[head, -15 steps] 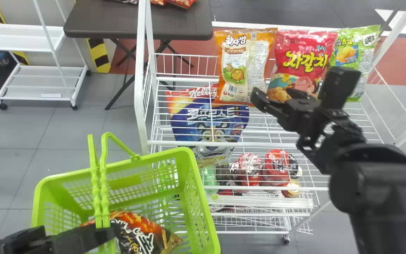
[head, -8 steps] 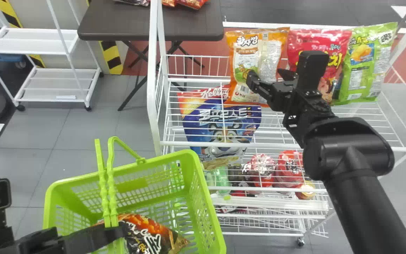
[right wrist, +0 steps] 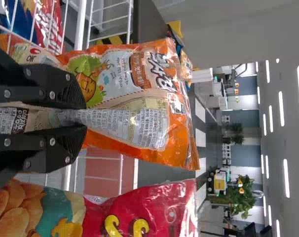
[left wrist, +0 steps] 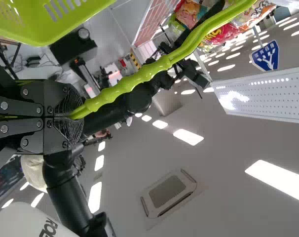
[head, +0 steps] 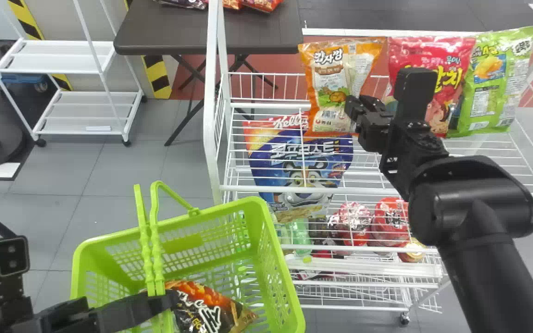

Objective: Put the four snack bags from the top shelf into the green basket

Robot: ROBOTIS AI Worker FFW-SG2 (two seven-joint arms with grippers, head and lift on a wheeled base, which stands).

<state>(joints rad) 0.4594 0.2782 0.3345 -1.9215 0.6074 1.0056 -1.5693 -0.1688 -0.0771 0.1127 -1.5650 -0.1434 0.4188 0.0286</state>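
While the left jaws (head: pixel 159 306) clamp the green basket (head: pixel 222 213) by its handle (head: pixel 147 252), the right jaws (head: pixel 357 107) pinch the orange bag (head: pixel 329 71), seemingly low down.

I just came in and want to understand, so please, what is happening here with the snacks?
A robot is loading snack bags into a basket. Its right gripper pinches the orange bag at the top shelf, while its left gripper holds the handles of the green basket. One black-and-orange bag lies inside the basket. The pink bag and green bag are on the top shelf.
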